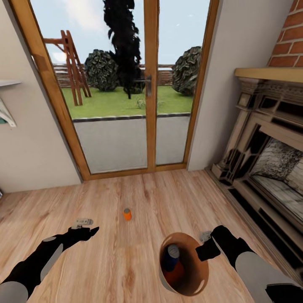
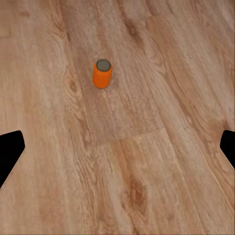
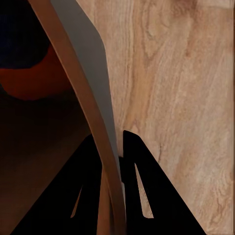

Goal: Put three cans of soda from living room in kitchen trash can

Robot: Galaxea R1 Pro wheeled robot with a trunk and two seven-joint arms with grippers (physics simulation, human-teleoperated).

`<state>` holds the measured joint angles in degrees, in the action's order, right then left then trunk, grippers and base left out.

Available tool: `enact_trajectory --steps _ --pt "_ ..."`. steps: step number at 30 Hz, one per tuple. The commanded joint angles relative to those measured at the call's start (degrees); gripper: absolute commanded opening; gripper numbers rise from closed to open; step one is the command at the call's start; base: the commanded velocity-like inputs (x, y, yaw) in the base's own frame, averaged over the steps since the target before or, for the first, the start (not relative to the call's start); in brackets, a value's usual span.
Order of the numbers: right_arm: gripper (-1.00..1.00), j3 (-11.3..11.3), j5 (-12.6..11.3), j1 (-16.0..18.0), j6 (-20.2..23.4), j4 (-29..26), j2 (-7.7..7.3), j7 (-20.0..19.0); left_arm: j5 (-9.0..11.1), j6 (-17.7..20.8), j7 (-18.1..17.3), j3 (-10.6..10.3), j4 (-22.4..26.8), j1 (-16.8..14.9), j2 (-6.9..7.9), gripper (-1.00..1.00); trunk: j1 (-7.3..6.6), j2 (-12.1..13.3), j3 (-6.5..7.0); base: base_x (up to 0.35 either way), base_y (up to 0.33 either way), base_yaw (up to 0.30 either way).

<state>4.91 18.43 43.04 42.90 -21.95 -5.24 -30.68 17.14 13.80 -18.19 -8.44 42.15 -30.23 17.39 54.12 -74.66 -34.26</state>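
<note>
Head view: we carry the round grey, wood-lined trash bin (image 1: 185, 286), right gripper (image 3: 113, 147) pinching its rim, blue can (image 1: 173, 252) and orange can (image 1: 174, 273) inside. Left gripper (image 1: 84, 221) spread wide, third orange soda can (image 1: 127, 214) upright on plank floor (image 1: 126, 261) just ahead; a clumsy reach may topple it.

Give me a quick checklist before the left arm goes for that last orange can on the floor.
1. Orange can upright on the floor, free-standing: ok.
2. Left gripper open and holding nothing: ok.
3. Can ahead of the left gripper in the left wrist view, not yet between its fingers: ok, approach needed.
4. Right gripper clamped on the trash can rim: ok.
5. Blue can and a second orange can in the bin: ok.
6. Firmness of the bin grip: cannot tell.
</note>
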Motion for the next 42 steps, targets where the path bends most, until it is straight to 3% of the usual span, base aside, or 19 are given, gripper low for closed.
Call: enact_trajectory --steps 1,19,32,42 --pt "-1.0 -0.3 -1.6 0.0 0.4 0.0 0.03 -0.3 0.0 0.0 0.0 0.0 0.0 0.0 0.0 1.0 0.0 0.0 0.01 0.307 0.037 0.0" --pt "-1.0 -0.5 -1.6 0.0 0.4 -0.1 -0.53 -0.4 0.0 0.0 0.0 0.0 0.0 0.0 0.02 1.0 0.0 0.0 0.01 0.312 0.069 0.0" --pt "-1.0 -0.6 -1.4 0.0 0.2 -0.2 -5.68 -1.0 0.0 0.0 0.0 0.0 0.0 0.0 0.02 1.0 0.0 0.0 0.01 0.313 0.093 0.0" --pt "-1.0 -0.8 -1.5 0.4 0.2 -0.4 -7.12 -1.2 0.0 0.0 0.0 0.0 0.0 0.0 0.01 1.0 0.0 0.0 0.01 0.313 0.104 0.0"
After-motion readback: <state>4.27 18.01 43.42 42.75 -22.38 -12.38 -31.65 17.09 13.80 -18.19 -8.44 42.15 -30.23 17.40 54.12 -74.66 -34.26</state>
